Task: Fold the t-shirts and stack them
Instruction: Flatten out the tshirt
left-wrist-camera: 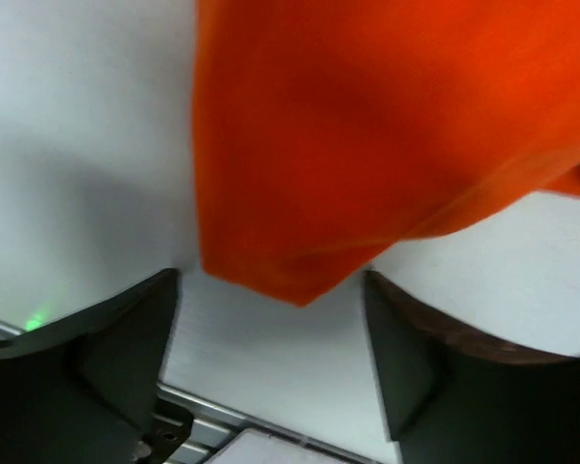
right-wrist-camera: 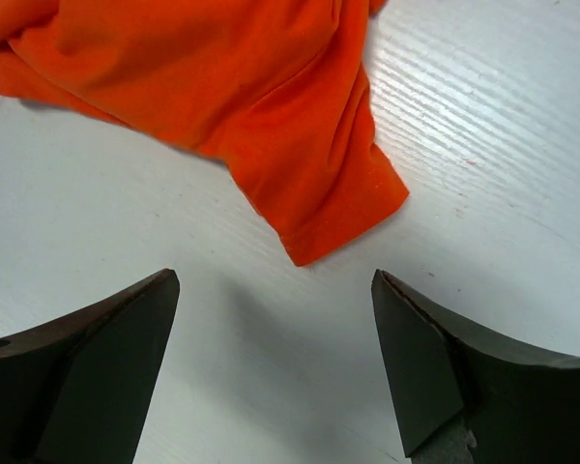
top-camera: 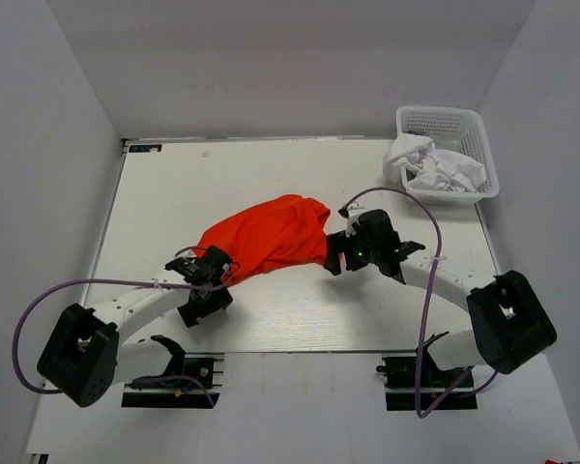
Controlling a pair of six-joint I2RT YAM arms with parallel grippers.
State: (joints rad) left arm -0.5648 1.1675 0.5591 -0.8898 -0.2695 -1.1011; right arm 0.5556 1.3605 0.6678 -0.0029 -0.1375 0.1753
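The orange-red t-shirt (top-camera: 271, 235) lies bunched on the white table, between the two arms. My left gripper (top-camera: 216, 268) is open at its near-left end; in the left wrist view a corner of the shirt (left-wrist-camera: 367, 145) hangs just ahead of the gripper (left-wrist-camera: 271, 319), not held. My right gripper (top-camera: 336, 253) is open at the shirt's right end; in the right wrist view a sleeve of the shirt (right-wrist-camera: 309, 184) lies flat just beyond the gripper (right-wrist-camera: 275, 319). White t-shirts (top-camera: 435, 166) sit crumpled in the basket.
A white plastic lattice basket (top-camera: 464, 124) stands at the table's back right corner. Grey walls enclose the table on three sides. Purple cables loop from both arms. The table's near edge (top-camera: 300, 350) lies just behind the grippers.
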